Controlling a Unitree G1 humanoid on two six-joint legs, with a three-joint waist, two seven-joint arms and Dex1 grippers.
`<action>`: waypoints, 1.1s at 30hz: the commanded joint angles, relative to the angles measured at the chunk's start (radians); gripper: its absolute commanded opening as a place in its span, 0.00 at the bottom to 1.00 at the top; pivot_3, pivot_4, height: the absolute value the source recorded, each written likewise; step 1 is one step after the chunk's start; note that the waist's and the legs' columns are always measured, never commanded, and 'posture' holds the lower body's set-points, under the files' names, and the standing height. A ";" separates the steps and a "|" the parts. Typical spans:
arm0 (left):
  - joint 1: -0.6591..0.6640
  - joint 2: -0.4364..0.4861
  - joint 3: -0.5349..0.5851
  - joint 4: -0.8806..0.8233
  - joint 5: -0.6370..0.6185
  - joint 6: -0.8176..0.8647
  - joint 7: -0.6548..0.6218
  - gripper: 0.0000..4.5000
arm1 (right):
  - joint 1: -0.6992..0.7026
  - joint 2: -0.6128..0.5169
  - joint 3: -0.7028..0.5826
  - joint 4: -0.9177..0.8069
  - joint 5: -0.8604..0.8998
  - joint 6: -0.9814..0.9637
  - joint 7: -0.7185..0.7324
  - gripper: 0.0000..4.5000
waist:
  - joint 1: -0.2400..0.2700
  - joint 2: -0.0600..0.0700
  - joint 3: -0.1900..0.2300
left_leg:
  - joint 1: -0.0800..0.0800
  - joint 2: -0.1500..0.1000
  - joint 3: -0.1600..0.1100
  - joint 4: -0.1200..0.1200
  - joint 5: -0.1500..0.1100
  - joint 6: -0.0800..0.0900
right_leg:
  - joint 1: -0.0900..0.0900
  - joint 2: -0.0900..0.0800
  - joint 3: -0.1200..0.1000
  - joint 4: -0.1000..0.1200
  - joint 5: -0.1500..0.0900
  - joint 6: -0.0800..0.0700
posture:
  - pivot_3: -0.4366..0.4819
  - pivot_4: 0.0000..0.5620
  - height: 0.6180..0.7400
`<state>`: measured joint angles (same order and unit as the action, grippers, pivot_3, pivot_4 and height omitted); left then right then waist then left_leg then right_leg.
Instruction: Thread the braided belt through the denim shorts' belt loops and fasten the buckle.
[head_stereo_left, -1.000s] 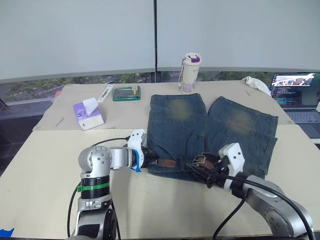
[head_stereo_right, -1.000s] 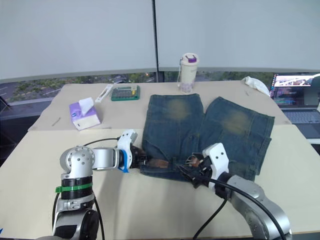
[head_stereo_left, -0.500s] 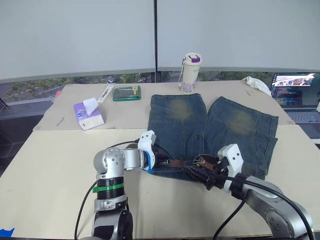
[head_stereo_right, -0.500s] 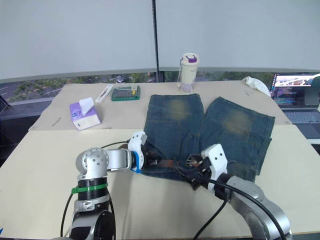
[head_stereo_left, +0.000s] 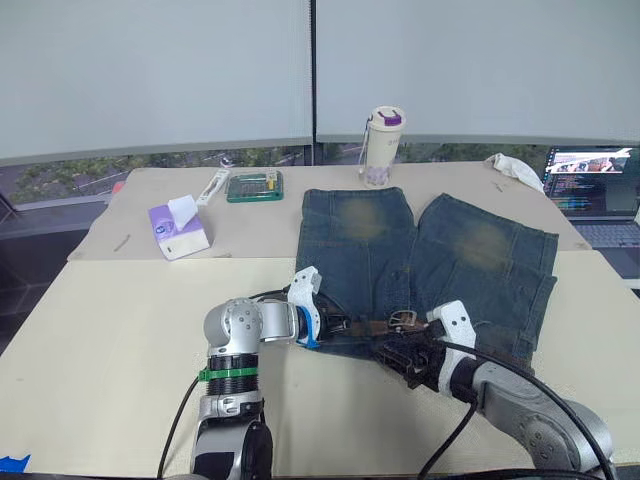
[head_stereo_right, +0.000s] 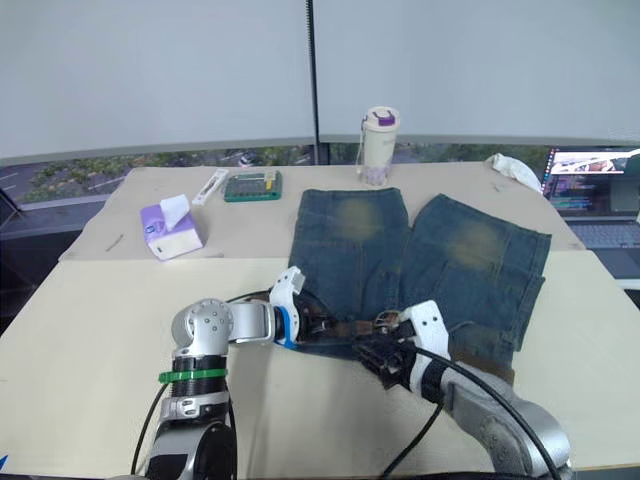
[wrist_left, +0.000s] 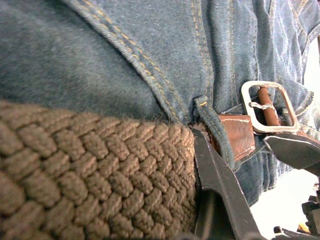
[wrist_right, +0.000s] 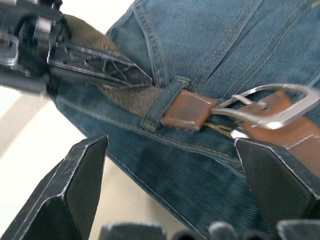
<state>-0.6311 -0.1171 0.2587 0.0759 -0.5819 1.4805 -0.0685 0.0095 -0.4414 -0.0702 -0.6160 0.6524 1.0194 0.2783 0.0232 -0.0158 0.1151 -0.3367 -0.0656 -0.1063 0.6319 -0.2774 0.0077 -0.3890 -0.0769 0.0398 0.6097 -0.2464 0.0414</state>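
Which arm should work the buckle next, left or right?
Right, probably. The right gripper stands open, facing the buckle, which lies just past a belt loop. The left gripper sits further back along the belt, with a finger against the braid.

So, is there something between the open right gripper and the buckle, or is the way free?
Nothing visible blocks it. In the right wrist view the right gripper is open, and the buckle lies just ahead on the denim shorts. The left gripper holds the braided belt off to the side, beyond a belt loop.
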 joint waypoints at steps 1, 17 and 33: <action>-0.013 0.003 -0.030 0.019 0.005 -0.019 -0.028 0.00 | -0.019 0.034 -0.026 -0.013 0.037 0.036 -0.026 0.99 | 0.000 0.000 0.000 | 0.000 0.000 0.000 0.000 0.000 0.000 | 0.000 0.000 0.000 0.000 0.000 0.000 | 0.48 0.27 1.00; -0.006 0.005 -0.043 0.032 0.017 -0.053 -0.059 0.00 | -0.113 0.226 -0.138 0.076 0.170 0.117 -0.135 0.50 | -0.004 0.007 -0.004 | 0.000 -0.001 0.000 0.000 -0.001 0.002 | 0.000 0.000 0.000 0.001 0.000 0.000 | 0.48 0.27 1.00; 0.026 0.085 -0.112 -0.004 0.009 -0.096 -0.191 0.54 | -0.122 0.170 -0.279 0.009 0.312 0.170 -0.191 0.00 | -0.011 0.008 -0.005 | 0.000 -0.001 -0.001 0.000 -0.001 0.002 | -0.001 0.001 0.000 0.001 0.000 0.000 | 0.48 0.27 1.00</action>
<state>-0.6166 -0.0561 0.1782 0.0938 -0.5623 1.3991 -0.2252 -0.1008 -0.2508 -0.2936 -0.5611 0.9148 1.1840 0.0927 0.0125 -0.0079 0.1100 -0.3366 -0.0662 -0.1070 0.6315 -0.2784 0.0097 -0.3895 -0.0763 0.0393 0.6104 -0.2464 0.0413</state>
